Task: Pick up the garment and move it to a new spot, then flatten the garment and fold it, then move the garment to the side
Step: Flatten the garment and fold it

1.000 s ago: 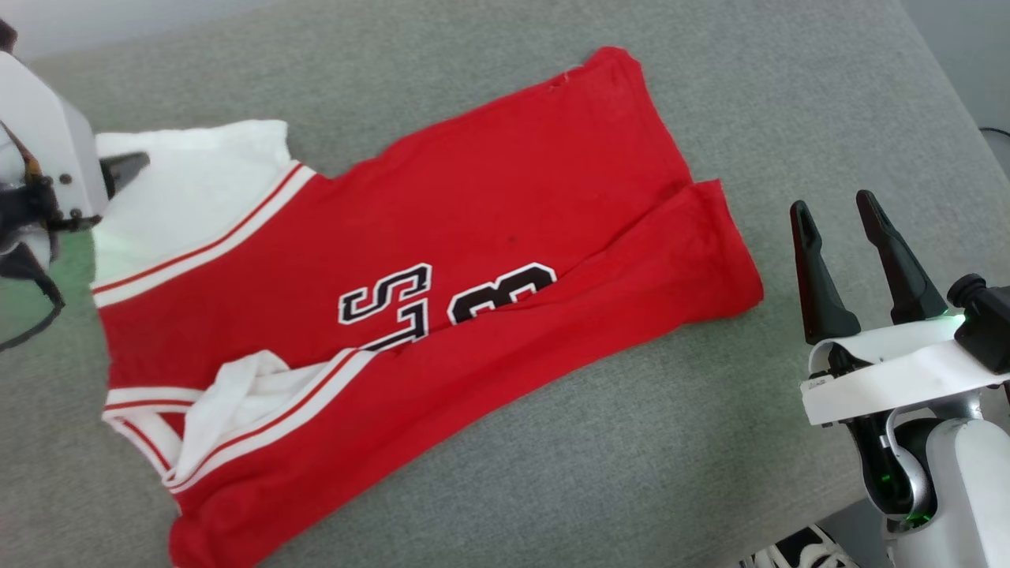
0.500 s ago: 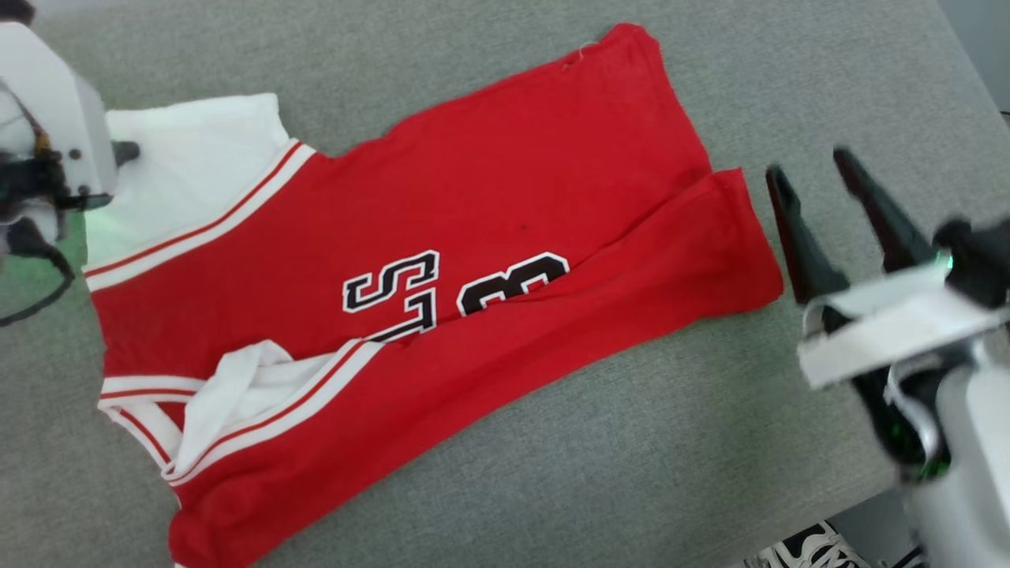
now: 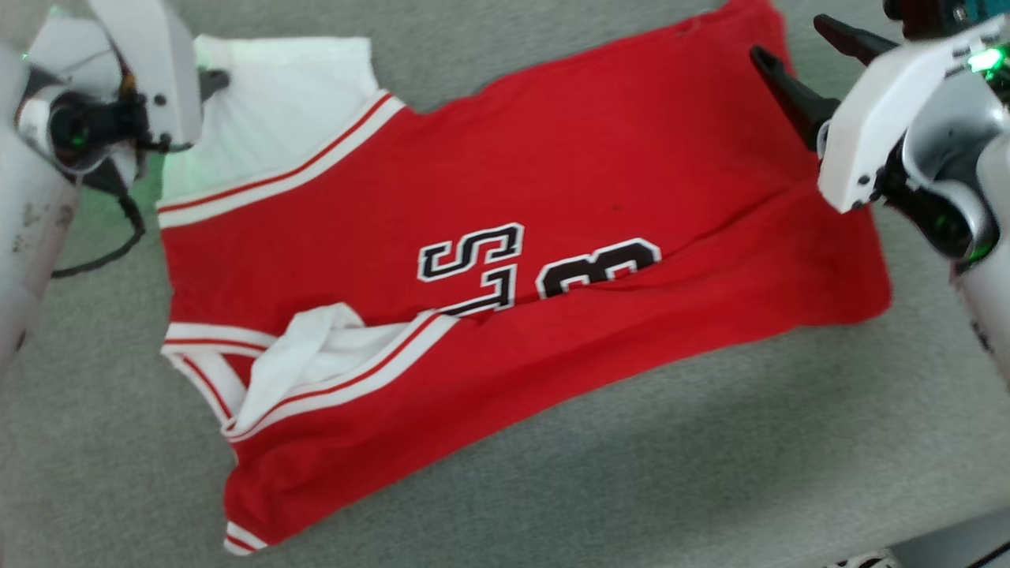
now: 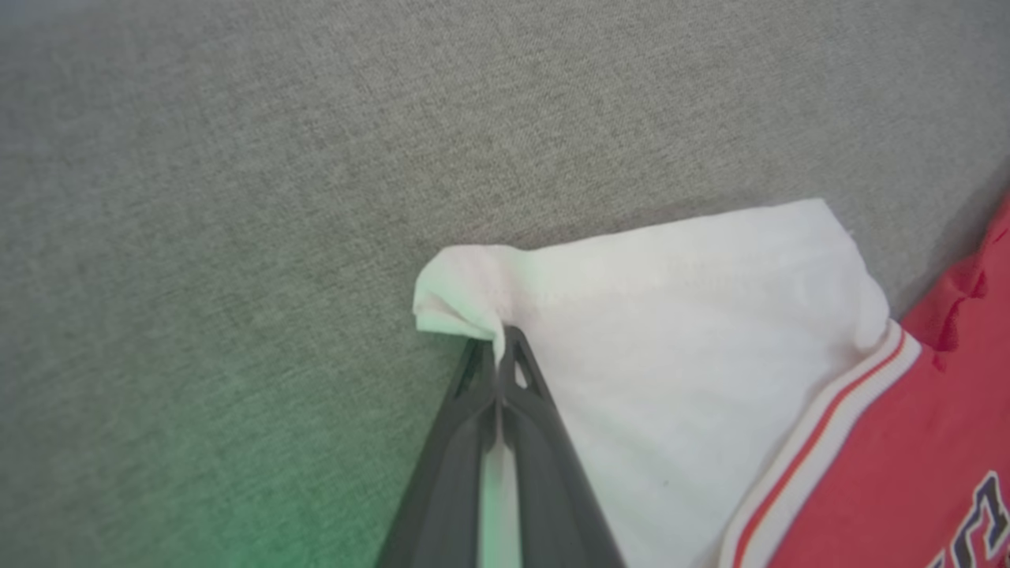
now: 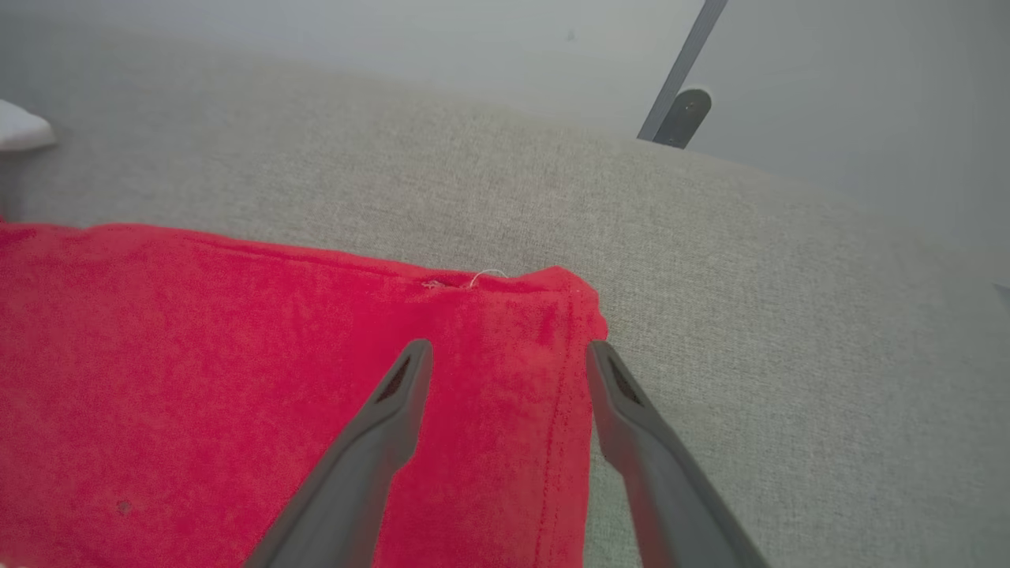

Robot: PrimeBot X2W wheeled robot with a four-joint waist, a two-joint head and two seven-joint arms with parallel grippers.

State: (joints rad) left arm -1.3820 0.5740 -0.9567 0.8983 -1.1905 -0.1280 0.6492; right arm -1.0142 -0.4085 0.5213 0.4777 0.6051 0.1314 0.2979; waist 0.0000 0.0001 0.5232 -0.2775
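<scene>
While the grey cushion (image 3: pixel 710 473) stretches across the whole frame, the red shirt (image 3: pixel 513 181) lies spread on it, slanting from lower left to upper right, its lettering showing at the centre. At the upper left, one corner of its white sleeve (image 3: pixel 292 102) is pinched in the left claw (image 4: pixel 499 347), fingers pressed together on the cloth. At the upper right, the right claw (image 3: pixel 785 35) hovers spread wide over the shirt's hem corner, holding nothing.

garment (image 3: pixel 552 173) corner cropped, left fingers (image 3: pixel 215 79) half-hidden
</scene>
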